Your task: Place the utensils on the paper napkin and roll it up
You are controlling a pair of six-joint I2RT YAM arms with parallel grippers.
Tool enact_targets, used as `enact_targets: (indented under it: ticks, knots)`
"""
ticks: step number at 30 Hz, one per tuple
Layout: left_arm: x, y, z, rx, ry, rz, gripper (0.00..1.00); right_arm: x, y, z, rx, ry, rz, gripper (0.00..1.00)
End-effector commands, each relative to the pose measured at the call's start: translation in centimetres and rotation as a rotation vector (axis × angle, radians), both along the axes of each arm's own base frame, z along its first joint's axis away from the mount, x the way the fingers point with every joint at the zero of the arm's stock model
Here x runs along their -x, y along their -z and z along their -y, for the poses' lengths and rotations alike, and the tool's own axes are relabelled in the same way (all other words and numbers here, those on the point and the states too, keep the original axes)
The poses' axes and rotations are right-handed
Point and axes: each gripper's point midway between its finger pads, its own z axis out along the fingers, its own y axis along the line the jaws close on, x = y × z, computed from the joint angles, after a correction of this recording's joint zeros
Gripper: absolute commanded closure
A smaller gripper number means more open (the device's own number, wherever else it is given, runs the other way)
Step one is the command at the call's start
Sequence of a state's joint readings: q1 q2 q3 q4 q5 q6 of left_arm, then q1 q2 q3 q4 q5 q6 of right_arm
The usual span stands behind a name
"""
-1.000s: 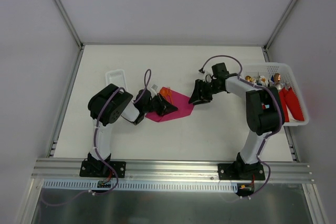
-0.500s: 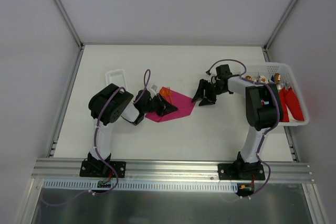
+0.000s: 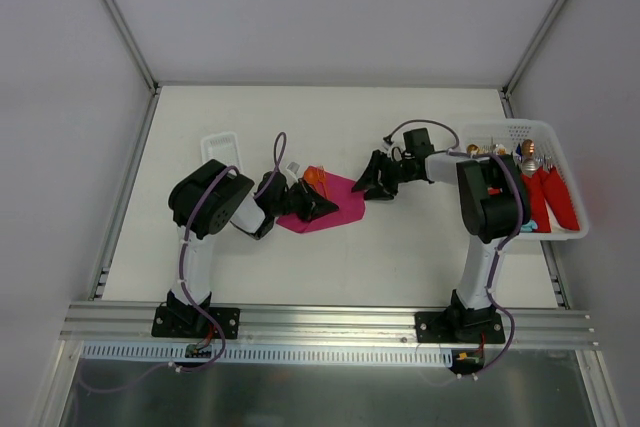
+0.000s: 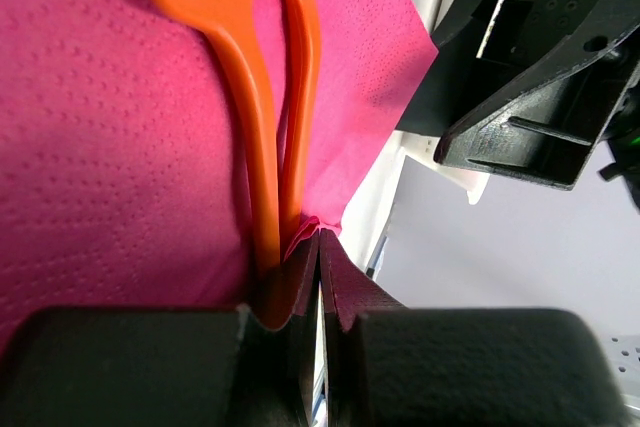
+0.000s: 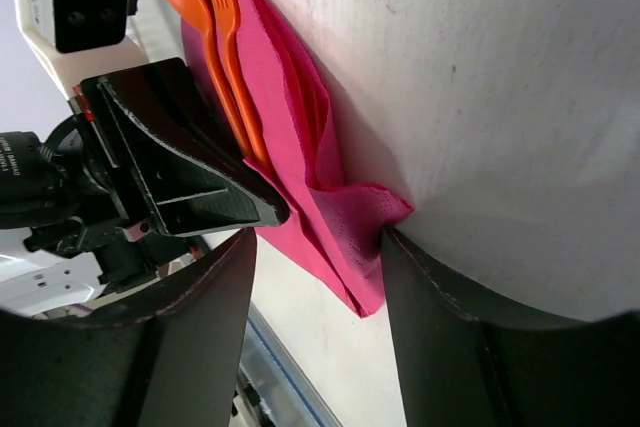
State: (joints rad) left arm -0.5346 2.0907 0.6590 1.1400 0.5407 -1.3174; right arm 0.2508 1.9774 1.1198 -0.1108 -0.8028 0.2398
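Right fingers [image 5: 190, 347] slid left, now spread around a paper napkin [image 3: 342, 209] corner. Left fingers [image 4: 150, 367] pinch it beside 2 utensils [image 4: 255, 147].

White table [image 3: 330, 267], pale grey walls [image 3: 330, 7]

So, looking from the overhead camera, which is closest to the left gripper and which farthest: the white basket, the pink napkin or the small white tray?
1. The pink napkin: pinched in the left gripper itself, mid-scene.
2. The small white tray: behind the gripper, off to the left.
3. The white basket: far over on the right side.
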Motion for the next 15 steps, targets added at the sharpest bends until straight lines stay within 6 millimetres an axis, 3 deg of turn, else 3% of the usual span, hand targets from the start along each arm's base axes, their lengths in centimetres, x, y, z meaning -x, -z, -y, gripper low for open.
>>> enact_targets:
  ticks: [1,8,13,15]
  knots:
    - [0.3,2.4,-1.3,-0.053,-0.028,-0.038,1.00,0.1,-0.4,-1.0,-0.073,0.026,0.005,0.44]
    - [0.4,2.5,-1.4,-0.055,-0.032,-0.041,1.00,-0.9,-4.4,-2.9,-0.267,0.036,0.071,0.48]
    - [0.4,2.5,-1.5,-0.056,-0.033,-0.043,1.00,-0.7,-5.8,-3.9,-0.365,0.037,0.039,0.48]
    - [0.4,2.5,-1.5,-0.057,-0.034,-0.041,1.00,-0.3,-5.5,-3.9,-0.371,0.053,0.007,0.49]
